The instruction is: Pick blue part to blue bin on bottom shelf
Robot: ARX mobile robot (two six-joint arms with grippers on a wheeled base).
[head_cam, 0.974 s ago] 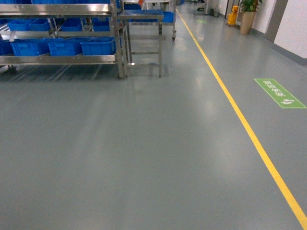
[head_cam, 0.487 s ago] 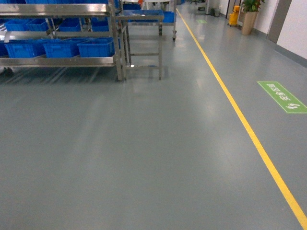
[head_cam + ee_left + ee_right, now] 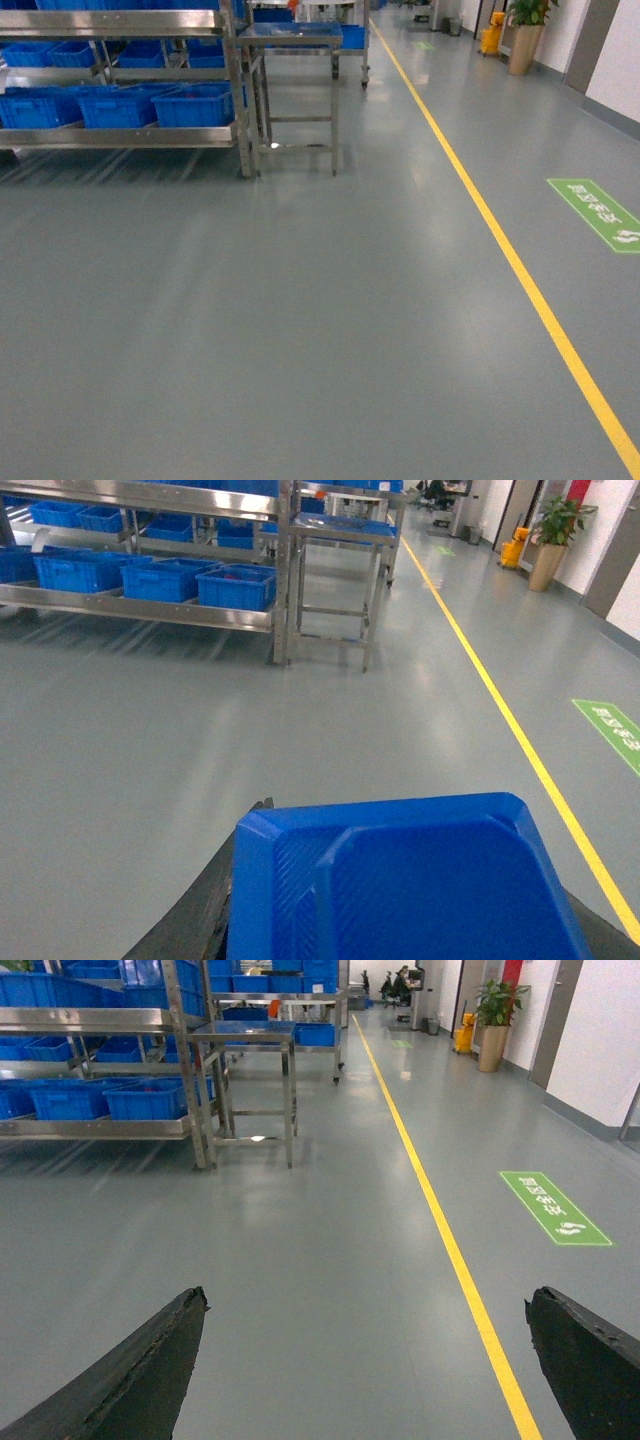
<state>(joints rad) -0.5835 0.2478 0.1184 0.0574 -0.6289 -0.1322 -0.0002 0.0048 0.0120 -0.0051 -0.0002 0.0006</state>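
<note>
The blue moulded plastic part (image 3: 400, 880) sits at the bottom of my left wrist view, directly in front of the camera, between the dark fingers (image 3: 195, 920) of my left tool (image 3: 400, 940). It fills the lower middle of that view, its raised rim and recessed panel facing the lens. The fingers are mostly hidden behind it, so I cannot tell whether they press on it or how wide they stand.

My right tool (image 3: 365, 1370) stands wide open and holds nothing. Its two dark fingers (image 3: 130, 1380) appear at the lower left and lower right corners of the right wrist view, with bare floor between them.

The blue plastic bins on the bottom shelf (image 3: 195, 105) stand in a row on the lowest level of the stainless steel shelving rack (image 3: 235, 90), at the upper left of the head view and well apart from me. More blue bins occupy the level above. Whether anything lies in them cannot be told from here.

Just beside the right end of the rack stands a small stainless steel counter (image 3: 290, 35) on four legs.

The grey glossy floor (image 3: 300, 320) spreads between me and the rack. A yellow floor line (image 3: 520, 280) runs along it on the right, from near to far. Right of the line lies a green rectangular floor marking (image 3: 600, 215). At the far end stands a potted green plant (image 3: 525, 30) near the wall.
</note>
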